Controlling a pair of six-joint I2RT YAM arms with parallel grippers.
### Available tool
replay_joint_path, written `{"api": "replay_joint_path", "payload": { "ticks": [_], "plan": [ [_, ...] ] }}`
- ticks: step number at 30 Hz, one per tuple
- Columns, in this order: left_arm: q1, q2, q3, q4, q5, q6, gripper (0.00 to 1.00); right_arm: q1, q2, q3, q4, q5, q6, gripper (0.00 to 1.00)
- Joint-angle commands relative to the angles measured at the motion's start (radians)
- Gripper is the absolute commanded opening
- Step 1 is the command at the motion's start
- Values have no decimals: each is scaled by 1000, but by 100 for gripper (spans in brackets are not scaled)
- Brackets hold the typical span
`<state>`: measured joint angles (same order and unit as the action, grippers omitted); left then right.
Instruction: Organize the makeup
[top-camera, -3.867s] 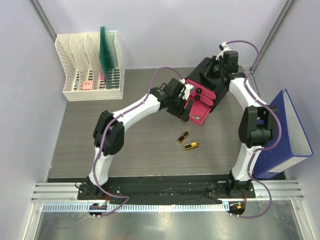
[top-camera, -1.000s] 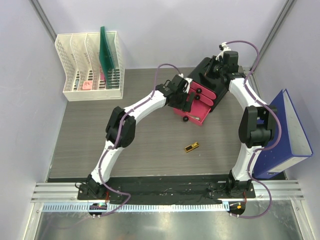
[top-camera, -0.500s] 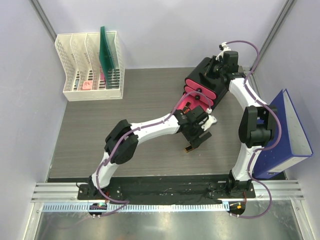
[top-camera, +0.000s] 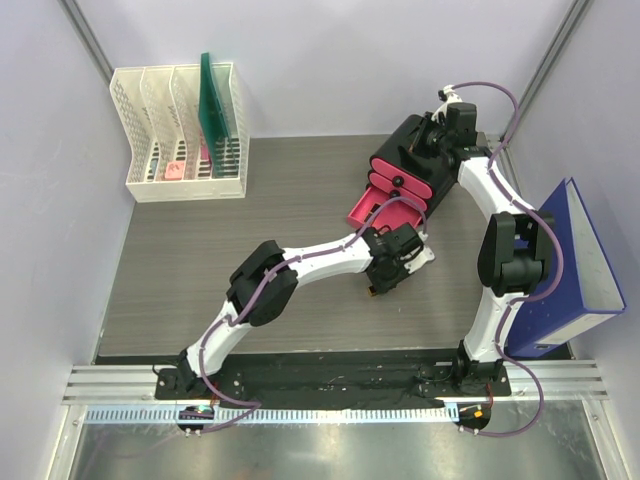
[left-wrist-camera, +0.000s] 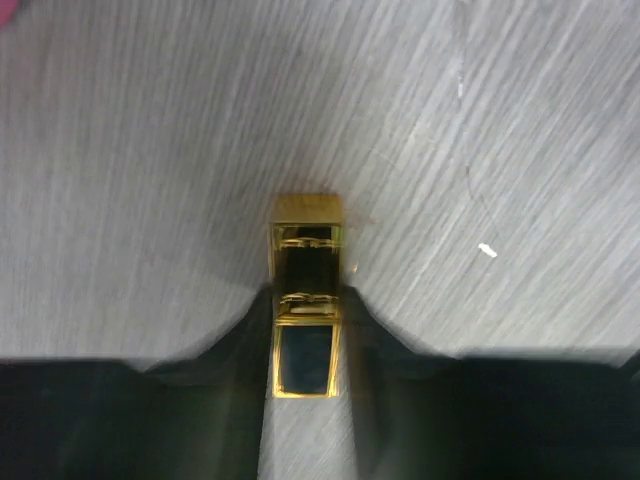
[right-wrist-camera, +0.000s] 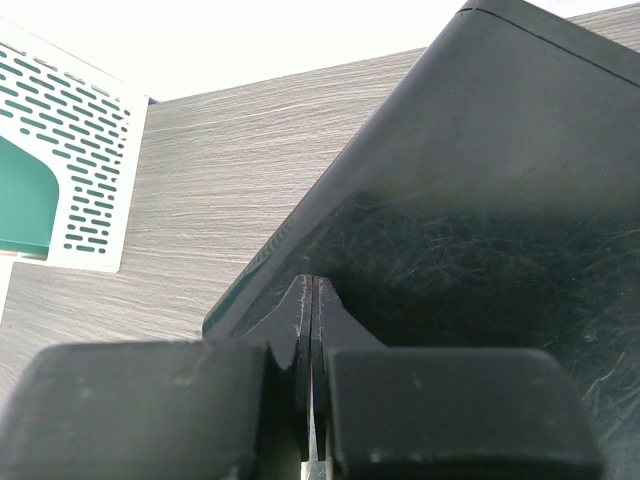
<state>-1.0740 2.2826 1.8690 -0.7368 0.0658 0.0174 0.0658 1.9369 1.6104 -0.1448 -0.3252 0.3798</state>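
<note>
Grey wood-grain table (top-camera: 200, 260) carried white mesh rack (top-camera: 190, 190) back-left, black box w/ pink drawers (top-camera: 405, 142) back-right, gold-black stick (left-wrist-camera: 306, 310) mid.

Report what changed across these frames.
The left gripper swung from the pink drawer down to the last gold-black stick on the table; its jaws now flank it. The other stick has left the table. The right gripper stayed shut atop the black box.

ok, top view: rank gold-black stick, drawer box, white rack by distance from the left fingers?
1. gold-black stick, between the left fingers, on the table.
2. drawer box, just beyond, far-right side.
3. white rack, far-left corner.
</note>
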Motion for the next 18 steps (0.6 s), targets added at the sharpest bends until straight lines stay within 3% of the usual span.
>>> {"api": "replay_joint_path", "payload": {
  "ticks": [1, 7, 10, 14, 18],
  "plan": [
    [-7, 20, 45, -39, -18, 12, 0, 11, 132, -122, -435, 66, -59, 1],
    [-6, -29, 32, 3, -58, 12, 0, 11, 131, -122, -435, 66, -61, 1],
    [-3, -47, 51, 26, -174, 7, 0, 12, 131, -121, -435, 67, -62, 1],
    [28, -29, 172, 11, -259, -11, 0, 11, 131, -122, -435, 67, -62, 1],
    [88, -28, 219, 23, -244, -65, 0, 11, 132, -122, -437, 69, -64, 1]
  ]
}}
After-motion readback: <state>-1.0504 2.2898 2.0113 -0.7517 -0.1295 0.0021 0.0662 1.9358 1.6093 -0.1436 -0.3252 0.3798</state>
